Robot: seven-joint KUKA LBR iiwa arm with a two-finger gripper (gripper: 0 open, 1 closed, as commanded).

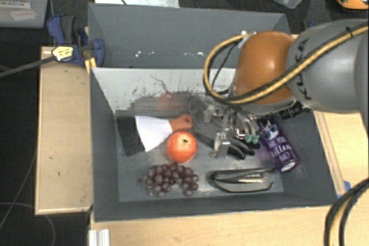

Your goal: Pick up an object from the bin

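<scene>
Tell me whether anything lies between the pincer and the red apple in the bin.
Part of a black-handled tool does. The pincer hangs just right of the red apple in the view, with the end of that tool between them. The bunch of dark grapes lies in front of the apple, and the purple can is on the pincer's far side.

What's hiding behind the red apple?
An orange thing pokes out behind the apple, beside a white piece. The apple covers its lower part, so I cannot tell what it is.

A single camera looks steeply down, slightly from one side, onto the grey metal bin, fairly near; the grey robot arm enters from the right.
</scene>
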